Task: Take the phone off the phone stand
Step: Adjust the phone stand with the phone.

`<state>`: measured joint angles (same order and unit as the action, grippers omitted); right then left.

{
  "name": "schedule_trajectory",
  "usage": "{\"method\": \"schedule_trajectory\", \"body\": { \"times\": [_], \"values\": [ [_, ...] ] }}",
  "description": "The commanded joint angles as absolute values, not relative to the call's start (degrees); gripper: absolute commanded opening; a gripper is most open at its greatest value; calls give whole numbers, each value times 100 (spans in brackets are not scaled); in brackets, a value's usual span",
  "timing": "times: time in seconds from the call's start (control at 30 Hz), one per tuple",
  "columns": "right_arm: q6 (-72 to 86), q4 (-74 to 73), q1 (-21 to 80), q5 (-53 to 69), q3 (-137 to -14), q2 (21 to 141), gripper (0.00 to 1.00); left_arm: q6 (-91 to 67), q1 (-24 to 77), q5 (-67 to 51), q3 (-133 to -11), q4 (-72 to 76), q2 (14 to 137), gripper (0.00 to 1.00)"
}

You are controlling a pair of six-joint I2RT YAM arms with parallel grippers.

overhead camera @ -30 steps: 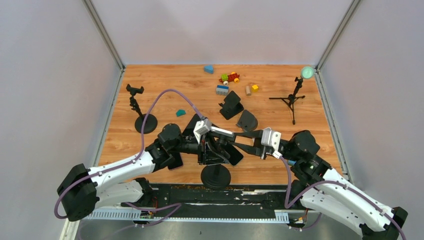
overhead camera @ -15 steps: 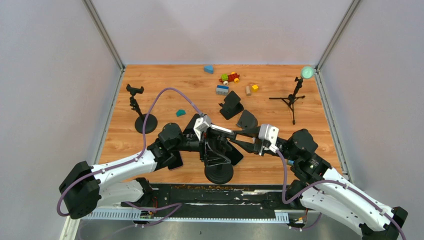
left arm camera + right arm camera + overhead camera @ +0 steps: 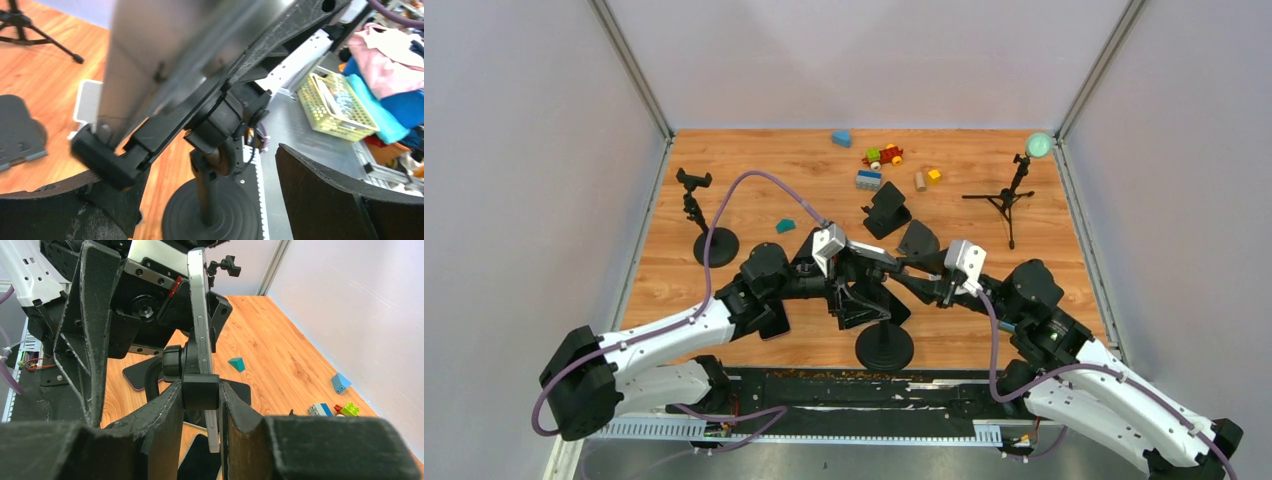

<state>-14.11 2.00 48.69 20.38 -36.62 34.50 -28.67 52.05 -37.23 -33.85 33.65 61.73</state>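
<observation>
The phone (image 3: 198,310) sits clamped in the phone stand (image 3: 884,347), up off the table (image 3: 724,180) at near-centre, betw. both arms. R gripper (image 3: 200,396) is pinched tight on the stand's lower clamp foot, so it acts as the anchor. L gripper (image 3: 857,293) has its fingers (image 3: 340,200) spread wide either side of the phone, touching nothing as far as I can tell. To do this step well, imo: R holds the stand firm w/o twisting, and L closes on the phone's long edges, not on the clamp arms. L then draws it out along the clamp's open direction rather than prying sideways, b/c the stand could tip. Hard to read: L wrist cam is too close, so the phone is a blurred grey slab w/ its top cut off. From the top cam, phone & clamp merge into one black mass under the grippers. The clamp's other end can't be made out, nor whether it is slack.
</observation>
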Motion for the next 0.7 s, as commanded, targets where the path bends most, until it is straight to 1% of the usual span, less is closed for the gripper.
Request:
{"method": "schedule_trajectory", "body": {
  "times": [0.0,0.23,0.33,0.37,0.4,0.5,0.6,0.63,0.67],
  "values": [
    [-1168,735,4896,1767,-4208,3248,0,-2153,5225,-2903,-3674,2713,5756,99],
    [-1069,900,4896,1598,-4094,3390,0,-2134,5256,-2090,-3600,2839,5578,88],
    [-987,1027,4911,1558,-4062,3484,0,-2129,5325,-1970,-3686,2953,5721,79],
    [-965,1058,4926,1506,-4053,3501,0,-2124,5339,-1954,-3715,2958,5757,75],
    [-965,1075,4939,1443,-4052,3520,0,-2113,5371,-1948,-3759,2961,5849,73],
    [-967,1090,4979,1318,-4044,3560,0,-2093,5437,-1939,-3843,2959,6012,62],
    [-1020,1033,5024,1289,-4051,3564,0,-2118,5488,-1842,-3891,3009,6154,54],
    [-1046,990,5038,1263,-4052,3568,0,-2153,5495,-1768,-3897,3029,6183,48],
    [-1072,959,5067,1226,-4047,3562,0,-2175,5498,-1728,-3900,3080,6194,47]
  ]
}}
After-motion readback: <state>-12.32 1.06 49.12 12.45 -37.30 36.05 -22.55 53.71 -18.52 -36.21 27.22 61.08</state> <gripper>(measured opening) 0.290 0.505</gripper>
